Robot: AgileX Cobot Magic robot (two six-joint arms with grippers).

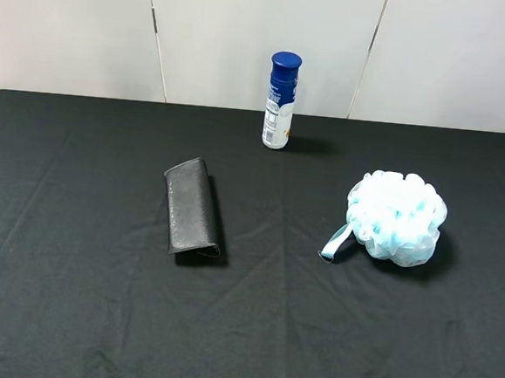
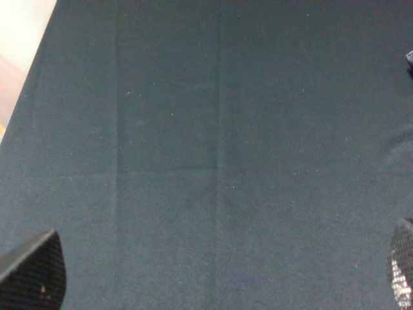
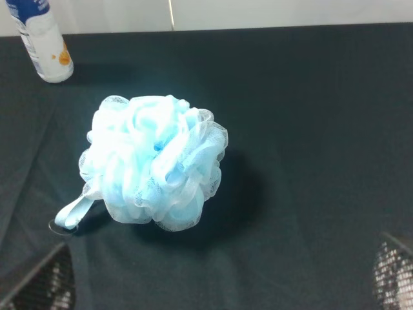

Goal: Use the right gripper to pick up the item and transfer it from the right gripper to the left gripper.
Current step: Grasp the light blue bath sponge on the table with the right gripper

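Note:
The item, a fluffy light blue and white mesh loofah point(image 1: 397, 218), lies on the black cloth at the right, its ribbon loop point(image 1: 337, 242) pointing left. In the right wrist view the loofah point(image 3: 155, 169) lies ahead of my right gripper point(image 3: 219, 284). That gripper is open and empty, and only its dark fingertips point(image 3: 45, 284) show, wide apart and short of the loofah. My left gripper point(image 2: 217, 284) is open and empty over bare cloth, with only its fingertips point(image 2: 32, 271) showing. Neither arm shows in the exterior high view.
A black folded case point(image 1: 192, 206) lies left of centre. A blue-capped white bottle point(image 1: 280, 101) stands upright at the back centre and also shows in the right wrist view point(image 3: 42, 39). The black cloth point(image 1: 69, 297) covers the table up to the white back wall.

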